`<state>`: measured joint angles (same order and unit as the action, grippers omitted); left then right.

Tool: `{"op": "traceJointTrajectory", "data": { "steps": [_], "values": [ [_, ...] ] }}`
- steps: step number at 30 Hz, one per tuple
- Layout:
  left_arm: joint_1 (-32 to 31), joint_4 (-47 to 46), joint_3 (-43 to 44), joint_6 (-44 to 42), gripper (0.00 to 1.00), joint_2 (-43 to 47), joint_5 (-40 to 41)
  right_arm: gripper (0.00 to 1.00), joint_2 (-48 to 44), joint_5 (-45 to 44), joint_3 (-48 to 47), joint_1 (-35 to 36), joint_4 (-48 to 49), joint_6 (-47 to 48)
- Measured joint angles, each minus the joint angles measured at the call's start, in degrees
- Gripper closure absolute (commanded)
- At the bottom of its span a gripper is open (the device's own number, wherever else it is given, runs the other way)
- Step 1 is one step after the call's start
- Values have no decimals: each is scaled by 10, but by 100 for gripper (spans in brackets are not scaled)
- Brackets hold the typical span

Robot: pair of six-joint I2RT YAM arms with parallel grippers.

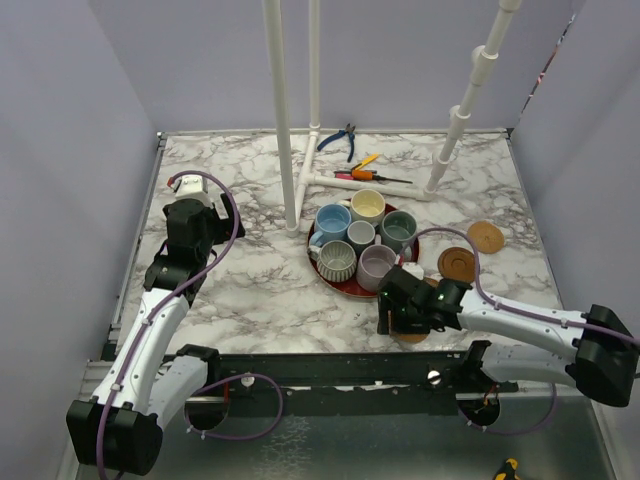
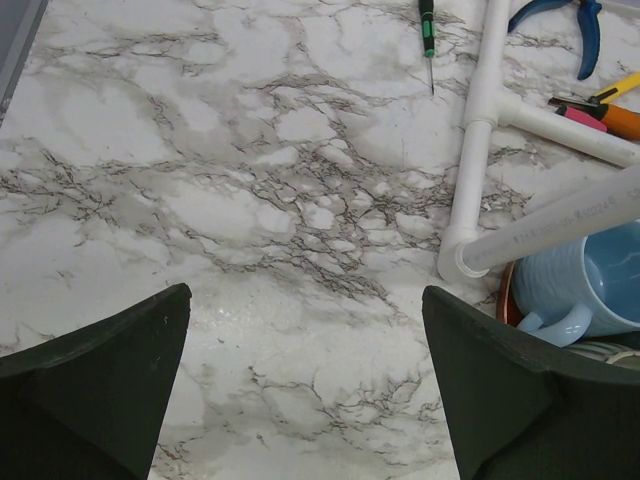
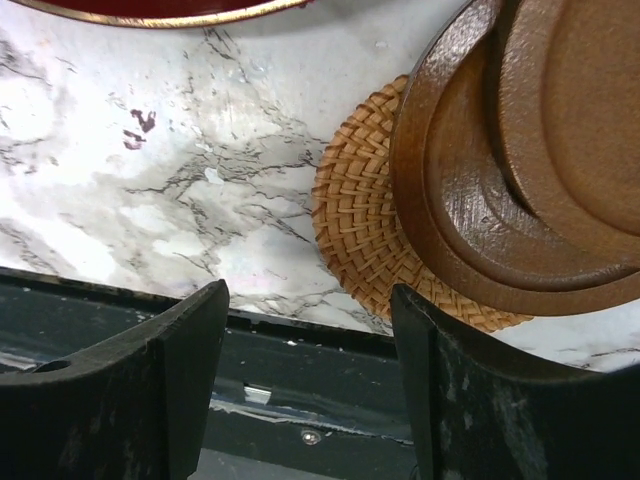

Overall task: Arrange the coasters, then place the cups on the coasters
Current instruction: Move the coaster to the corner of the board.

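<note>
Six cups stand together on a red round tray [image 1: 322,268]: light blue [image 1: 332,220], cream-yellow [image 1: 367,206], grey-green [image 1: 398,229], small pale grey [image 1: 361,235], ribbed [image 1: 337,259] and lavender [image 1: 377,265]. Two brown coasters [image 1: 486,236] [image 1: 458,263] lie flat to the right of the tray. By the front edge a woven tan coaster [image 3: 365,215] lies under two overlapping brown wooden coasters [image 3: 470,200] [image 3: 585,120]. My right gripper [image 3: 308,300] hangs open just left of that pile, with nothing between its fingers. My left gripper [image 2: 305,295] is wide open over bare marble at the table's left.
A white pipe frame [image 2: 480,150] stands behind the tray, its base tube on the table. Pliers [image 1: 345,138], a green screwdriver [image 2: 428,40] and orange tools [image 1: 365,165] lie at the back. The dark front rail [image 3: 300,380] runs right below my right fingers.
</note>
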<state>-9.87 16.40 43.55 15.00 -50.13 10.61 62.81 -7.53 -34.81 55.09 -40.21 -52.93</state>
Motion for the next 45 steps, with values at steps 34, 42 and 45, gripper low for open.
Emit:
{"op": "traceJointTrajectory", "data": {
  "steps": [34, 42, 45],
  "values": [
    [0, 0, -3, 0, 1, -2, -26, 44, 150, 34, -33, 76, 193, 100],
    [0, 0, -4, 0, 1, -7, -28, 38, 176, 52, -111, 81, 170, 141],
    [0, 0, -4, 0, 1, -9, -29, 31, 159, 35, -166, 82, 134, 154]
  ]
}}
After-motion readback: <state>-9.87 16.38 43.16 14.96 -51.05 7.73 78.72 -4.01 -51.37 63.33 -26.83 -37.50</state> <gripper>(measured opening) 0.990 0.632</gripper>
